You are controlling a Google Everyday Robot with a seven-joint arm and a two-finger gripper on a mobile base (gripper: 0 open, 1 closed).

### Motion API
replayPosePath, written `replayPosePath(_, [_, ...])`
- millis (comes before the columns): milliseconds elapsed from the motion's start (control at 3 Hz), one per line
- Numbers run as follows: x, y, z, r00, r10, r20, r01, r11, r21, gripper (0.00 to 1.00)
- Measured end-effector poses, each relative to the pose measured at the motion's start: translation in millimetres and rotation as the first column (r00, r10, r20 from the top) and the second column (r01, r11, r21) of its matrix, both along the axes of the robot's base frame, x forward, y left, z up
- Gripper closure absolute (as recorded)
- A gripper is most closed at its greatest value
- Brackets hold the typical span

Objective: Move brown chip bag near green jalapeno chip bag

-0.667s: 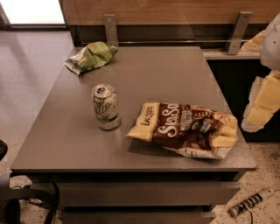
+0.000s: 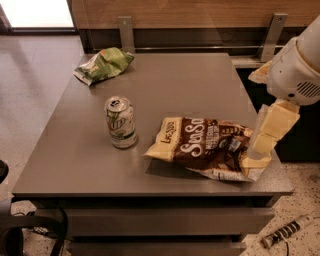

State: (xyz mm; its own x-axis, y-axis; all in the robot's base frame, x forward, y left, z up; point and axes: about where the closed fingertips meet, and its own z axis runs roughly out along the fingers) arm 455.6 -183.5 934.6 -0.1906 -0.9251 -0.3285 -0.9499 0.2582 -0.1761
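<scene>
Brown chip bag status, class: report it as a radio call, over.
Gripper at right end of glossy brown chip bag. Small wrinkled green chip bag at far-left corner, well apart. Green-and-white soda can upright near the path.

brown chip bag (image 2: 200, 145): brown, white script | green jalapeno chip bag (image 2: 105, 64): green | gripper (image 2: 257, 159): cream, at brown bag's end

Worktop: flat grey table top (image 2: 175, 85), smooth, matt with a faint sheen.
Brown bag: large dark brown chip bag (image 2: 202, 145) with pale yellow ends, glossy crinkled film.
Green bag: small bright green jalapeno chip bag (image 2: 105, 64), wrinkled shiny film.
Can: green-and-white soda can (image 2: 120, 122), smooth metal, bright lid.
Gripper: cream gripper (image 2: 257, 157), smooth plastic-looking shell, near the worktop's front right corner.
Wall: brown wood panel (image 2: 190, 12), smooth.
</scene>
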Motion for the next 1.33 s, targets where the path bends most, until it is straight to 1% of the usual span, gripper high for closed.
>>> replayPosePath(333, [9.3, 21.7, -37.0, 0.9992, 0.021, -0.033, -0.018, 0.996, 0.085, 0.0])
replayPosePath(667, [15.2, 54.2, -83.2, 0.9949, 0.058, -0.082, -0.048, 0.991, 0.126, 0.0])
replayPosePath(1000, [16.6, 79.6, -127.7, 0.9838, 0.108, -0.143, -0.086, 0.985, 0.151, 0.0])
replayPosePath(1333, [16.9, 86.3, -136.7, 0.9792, 0.123, -0.161, -0.098, 0.983, 0.158, 0.07])
